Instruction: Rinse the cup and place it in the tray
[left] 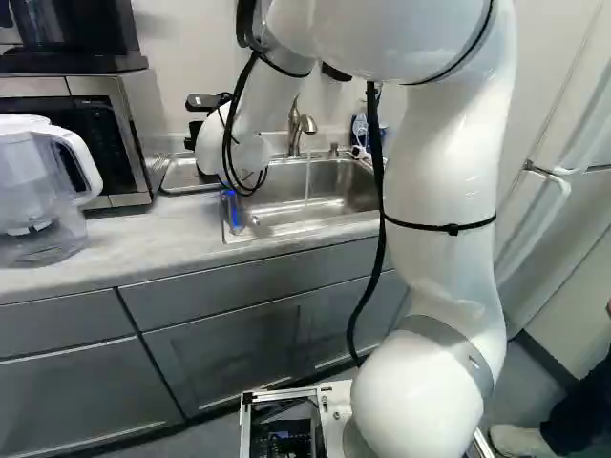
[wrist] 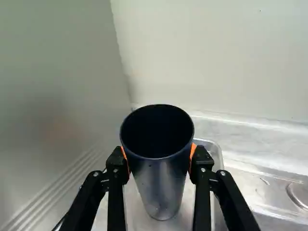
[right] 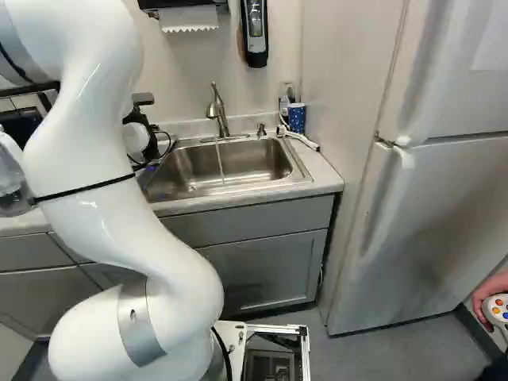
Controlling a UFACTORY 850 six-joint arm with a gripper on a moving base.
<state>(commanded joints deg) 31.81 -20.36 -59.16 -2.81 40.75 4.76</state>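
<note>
Two fingers have the cup (wrist: 161,185) clamped between them, one orange pad (wrist: 192,155) on either side. The gripper (right: 141,117) shows as a dark shape past the arm's wrist in the right base view, left of the sink. In the wrist view, the gripper (wrist: 160,155) has its grasp around the upper part of the cup. Cup is dark, upright, mouth up, over the tray (wrist: 220,166) (can't tell if its base touches the tray floor). Tray lies on the counter (left: 143,232), between the microwave (left: 116,143) and the sink (left: 296,208).

Faucet (left: 294,131) is running, thin stream (left: 307,178) falling into the sink. White arm rises from the joint at the foot of both base views and reaches over the counter toward the tray. A clear pitcher (left: 38,196) stands on the counter in front of the microwave, at the left of the left base view. A blue patterned container (right: 297,118) stands by the sink's far corner, fridge (right: 440,214) beyond the counter's end.
</note>
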